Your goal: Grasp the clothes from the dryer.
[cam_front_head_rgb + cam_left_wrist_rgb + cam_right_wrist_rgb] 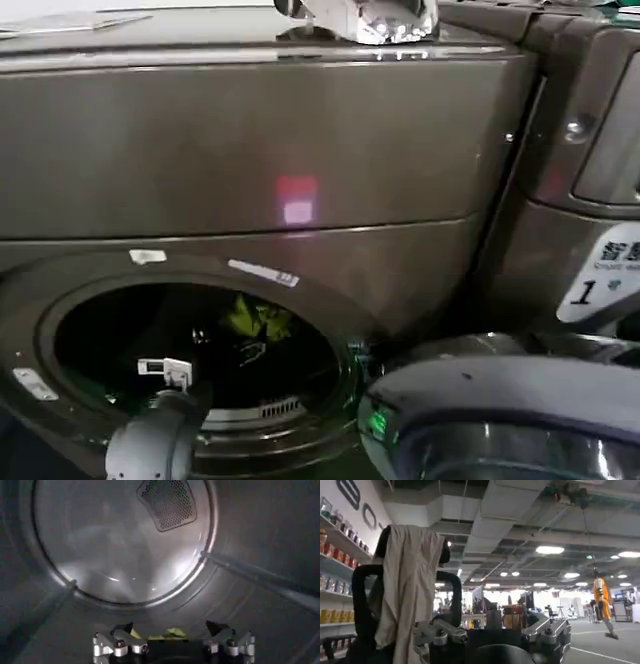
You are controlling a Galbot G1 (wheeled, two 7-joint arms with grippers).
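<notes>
The dryer (250,150) is a large bronze-grey front loader, and its round porthole (200,350) stands open. The clothes (258,318), a small yellow-green wad, lie inside the dark drum. My left arm (150,445) reaches in through the porthole from below. In the left wrist view my left gripper (170,628) is open inside the drum, fingers (114,643) spread wide. A bit of the clothes (175,632) shows low between them, close to the palm. My right gripper (495,630) is open and holds nothing, raised away from the machine, facing the room.
The drum's back wall (120,545) carries a perforated vent (167,502), and raised ribs (260,575) run along the drum sides. A bronze-grey panel with a white "1" sticker (600,275) stands at the right. The dryer's open door fills the lower right.
</notes>
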